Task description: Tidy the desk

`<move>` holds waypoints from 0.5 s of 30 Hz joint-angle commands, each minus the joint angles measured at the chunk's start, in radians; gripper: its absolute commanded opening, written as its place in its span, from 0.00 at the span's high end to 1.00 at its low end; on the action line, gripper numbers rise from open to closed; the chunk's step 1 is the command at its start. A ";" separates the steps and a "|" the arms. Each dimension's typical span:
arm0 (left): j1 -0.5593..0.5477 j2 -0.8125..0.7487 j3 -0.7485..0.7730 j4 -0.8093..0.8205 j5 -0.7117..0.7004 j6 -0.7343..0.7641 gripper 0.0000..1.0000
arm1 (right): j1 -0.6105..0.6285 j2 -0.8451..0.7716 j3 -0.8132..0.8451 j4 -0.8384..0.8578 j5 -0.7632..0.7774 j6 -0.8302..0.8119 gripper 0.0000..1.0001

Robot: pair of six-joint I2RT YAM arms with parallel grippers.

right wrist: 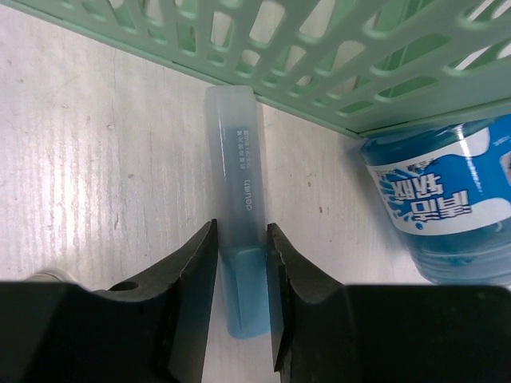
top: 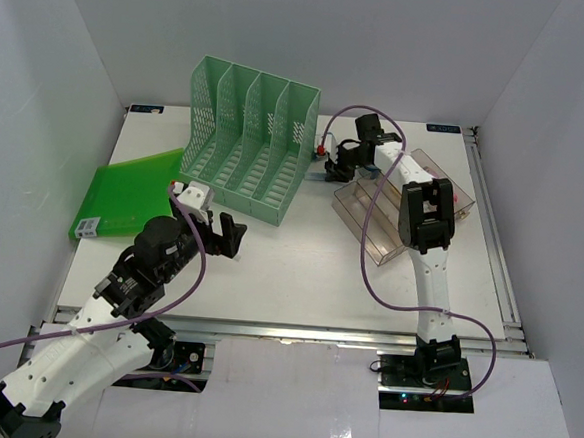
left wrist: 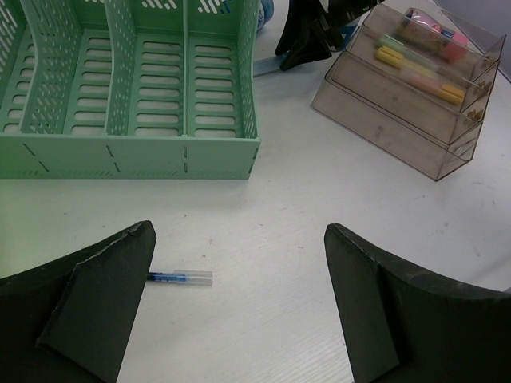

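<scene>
From above there is one white worktop (top: 298,280), a large flat rectangle enclosed by white walls (top: 39,111), with a metal rail (top: 294,329) along its near edge just ahead of the two arm bases (top: 432,364). On it stand one green mesh file rack (top: 252,141) with four slots, at the back and left of the middle, and one clear tiered tray (top: 366,229) to the right of it. One green folder (top: 128,196) lies flat near the left wall. The left claw (top: 221,236) hangs over bare worktop in front of the rack. The right claw (top: 338,165) is down in the gap between the rack's right end and the tray. In the left wrist view the two dark fingers (left wrist: 96,311) stand wide apart with nothing between them. One pen (left wrist: 180,277), clear with a blue core, lies on the worktop beside the left finger, partly hidden by it. The tray's steps hold coloured items (left wrist: 423,76), yellow and pink, too blurred to count. In the right wrist view the jaws are narrow, pinching one flat, narrow plastic case, mostly clear with a blue end, that lies on the worktop, its clear end at the foot of the rack. One blue container (right wrist: 439,207) with a white printed label lies just right of it, against the rack's base. Up close the worktop is matt white with a fine grain.
</scene>
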 commanded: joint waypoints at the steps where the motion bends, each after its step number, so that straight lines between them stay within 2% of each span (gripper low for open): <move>1: 0.004 -0.009 0.007 0.001 -0.012 -0.002 0.02 | -0.007 -0.136 0.048 -0.008 -0.044 0.024 0.81; 8: 0.004 -0.014 0.007 0.001 -0.012 -0.003 0.02 | -0.017 -0.225 -0.004 -0.008 -0.029 0.015 0.83; 15: 0.004 -0.021 0.008 0.002 -0.008 -0.005 0.02 | -0.042 -0.417 -0.191 -0.001 -0.026 0.013 0.84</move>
